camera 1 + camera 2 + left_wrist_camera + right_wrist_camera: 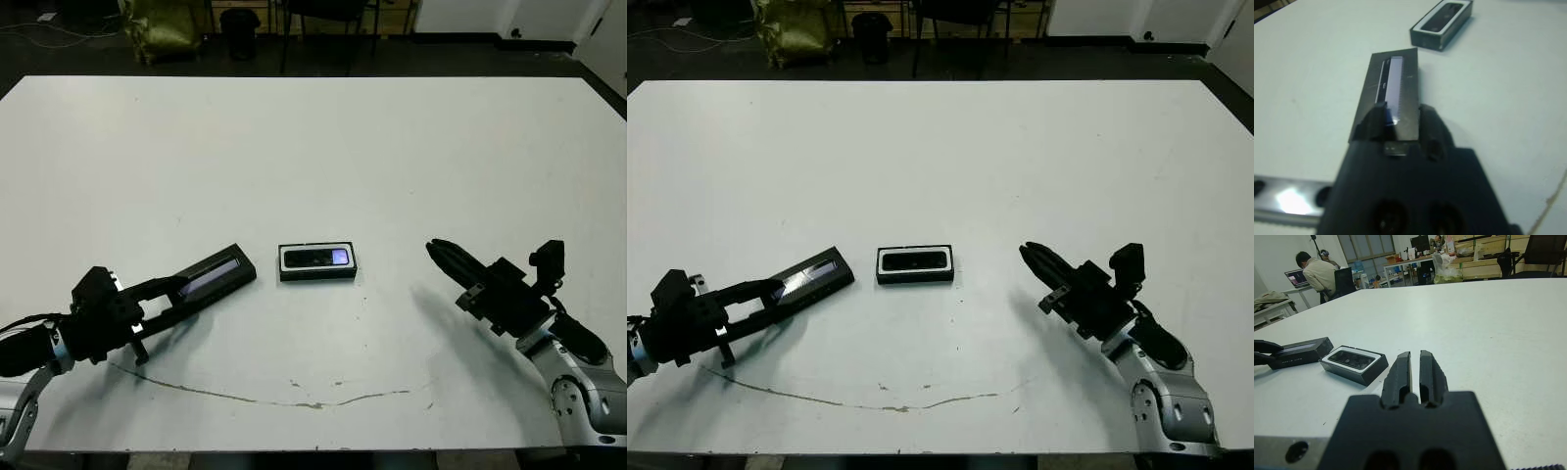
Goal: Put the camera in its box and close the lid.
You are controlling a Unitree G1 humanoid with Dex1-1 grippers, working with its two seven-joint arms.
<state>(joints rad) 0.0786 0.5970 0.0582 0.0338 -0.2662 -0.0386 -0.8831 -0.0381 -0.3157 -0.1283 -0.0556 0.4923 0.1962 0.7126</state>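
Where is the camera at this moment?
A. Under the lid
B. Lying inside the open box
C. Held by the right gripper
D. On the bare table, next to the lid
B: the camera lies inside the open box, while the left gripper holds the lid off to the side.

Near the middle of the table (313, 137) we find the box (317, 262), with the camera (315, 258) lying inside it. Just to the box's left lies the lid (211, 275), apart from it and angled, its near end between the fingers of our left gripper (168, 292). To the right of the box, well apart from it, sits our right gripper (443, 254), pointing toward the box. Nearer to us than the box, a thin line (294, 397) runs across the table.
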